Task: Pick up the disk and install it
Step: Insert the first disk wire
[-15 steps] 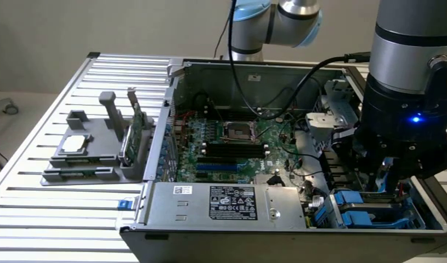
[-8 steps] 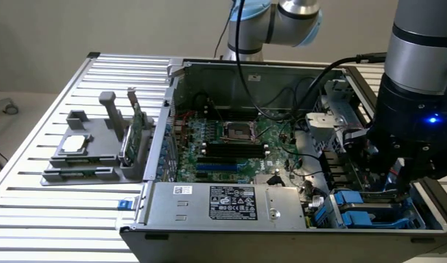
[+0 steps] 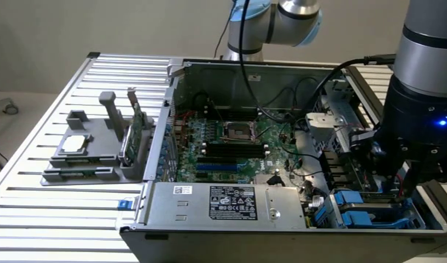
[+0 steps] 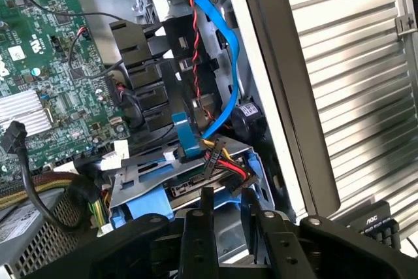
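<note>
Where the open computer case lies along the bench's near edge, the disk sits in the drive bay at the case's near corner on the exterior view's right. Its blue rails and silver-grey end show above the bay's wall. The arm comes down over that corner, and the dark hand hangs right over the disk, very close to its blue-railed end. The hand does not grip the disk but merely stands over it.

In the wrist view a plug of red, yellow and black wires lies at the disk's edge. A blue cable curves away from there along the bay's inner wall.

Inside the case the green motherboard fills the middle. The grey power supply, with its white label, lies along the case's near wall beside the drive bay.

Well apart, towards the bench's edge on the exterior view's left, a grey holder stands on the slats. It carries a thin green circuit card on edge and a small square silver chip lying flat.
</note>
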Action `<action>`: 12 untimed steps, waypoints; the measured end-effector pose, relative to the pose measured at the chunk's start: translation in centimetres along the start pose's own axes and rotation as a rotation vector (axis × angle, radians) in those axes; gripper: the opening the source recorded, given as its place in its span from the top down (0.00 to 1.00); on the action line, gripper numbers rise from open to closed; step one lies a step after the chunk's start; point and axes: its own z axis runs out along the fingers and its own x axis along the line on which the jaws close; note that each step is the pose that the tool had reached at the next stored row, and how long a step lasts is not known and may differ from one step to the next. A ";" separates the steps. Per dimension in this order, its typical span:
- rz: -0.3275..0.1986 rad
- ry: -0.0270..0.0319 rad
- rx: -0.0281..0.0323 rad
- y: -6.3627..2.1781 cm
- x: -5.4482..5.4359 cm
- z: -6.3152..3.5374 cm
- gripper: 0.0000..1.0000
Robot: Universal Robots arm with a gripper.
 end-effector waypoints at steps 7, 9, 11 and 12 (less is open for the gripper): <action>0.022 0.0001 0.0066 -0.36 -0.2 0.11 0.69; 0.035 0.0005 0.0093 -0.40 -0.2 0.13 0.69; 0.052 0.0029 0.0084 -0.41 -0.2 0.17 0.69; 0.063 0.0055 0.0046 -0.41 -0.2 0.19 0.69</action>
